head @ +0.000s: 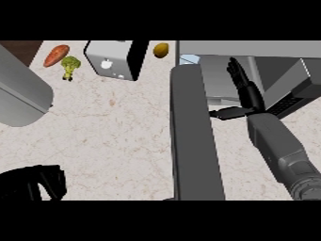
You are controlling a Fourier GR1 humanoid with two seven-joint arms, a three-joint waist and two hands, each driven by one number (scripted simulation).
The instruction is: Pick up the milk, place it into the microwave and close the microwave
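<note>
the right hand (241,84) reaches into the microwave (274,59), fingers straight, holding nothing — the milk (190,59) sits just inside. the open door (190,136) stands beside the forearm; swinging it early could trap the arm. the left hand (31,181) rests curled low.

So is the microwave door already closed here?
No, the microwave door stands swung open toward the viewer, and the right hand reaches with straight fingers into the microwave.
</note>
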